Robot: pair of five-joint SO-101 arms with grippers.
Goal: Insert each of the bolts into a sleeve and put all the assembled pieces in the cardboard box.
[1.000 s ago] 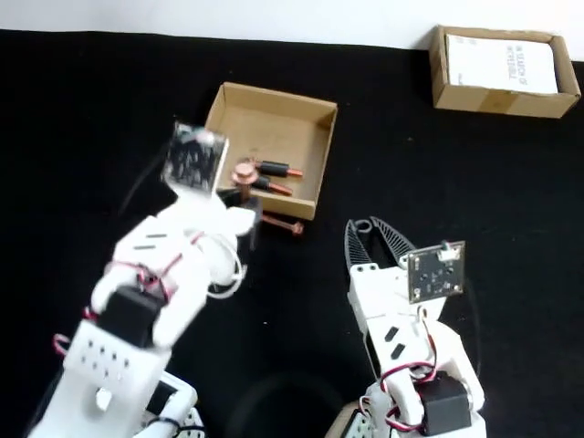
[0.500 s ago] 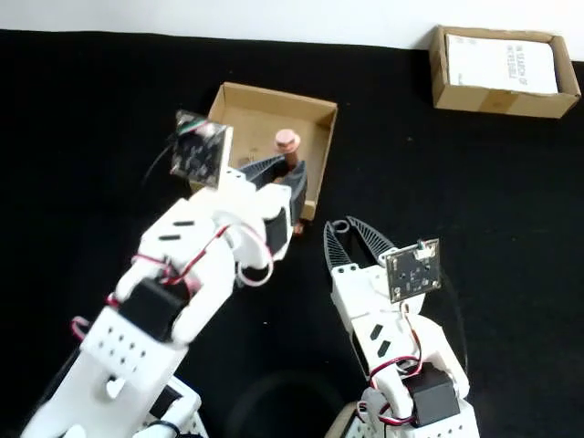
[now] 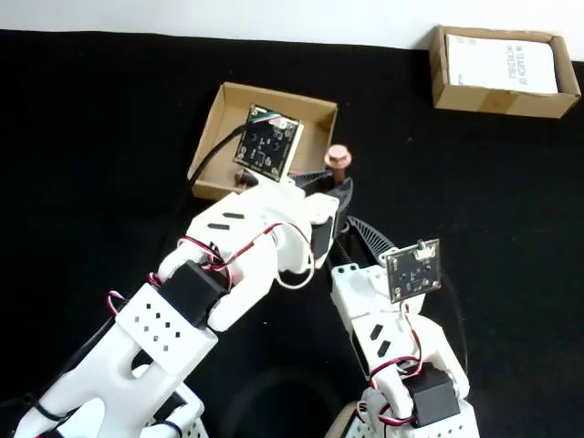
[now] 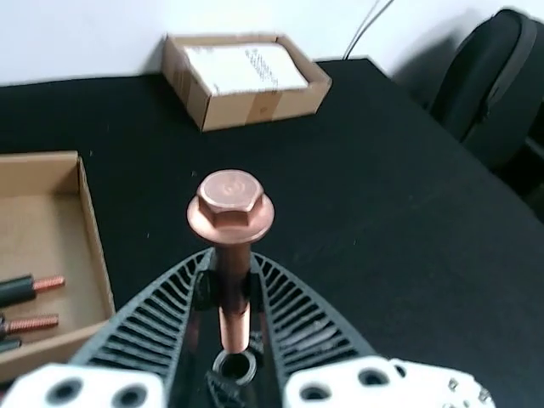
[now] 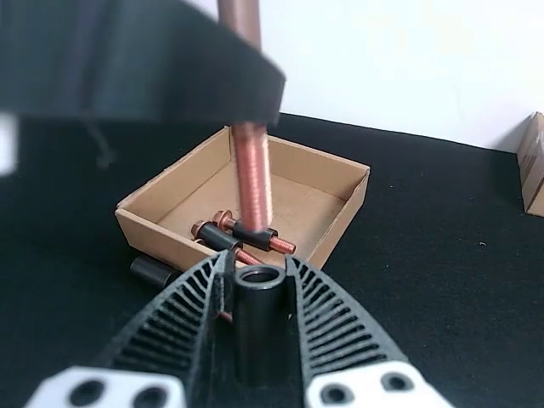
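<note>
Black tabletop (image 3: 82,119) carries the cardboard box (image 3: 283,102) with assembled pieces (image 5: 217,236) inside. Just off the box's right wall, the left gripper (image 4: 229,265) is clamped on a copper bolt (image 4: 229,204), head up. Just below its tip the right gripper (image 5: 258,263) pinches an upright black sleeve (image 5: 257,327), so the tip should be centred over the bore and lowered straight, lest it catch the rim.
</note>
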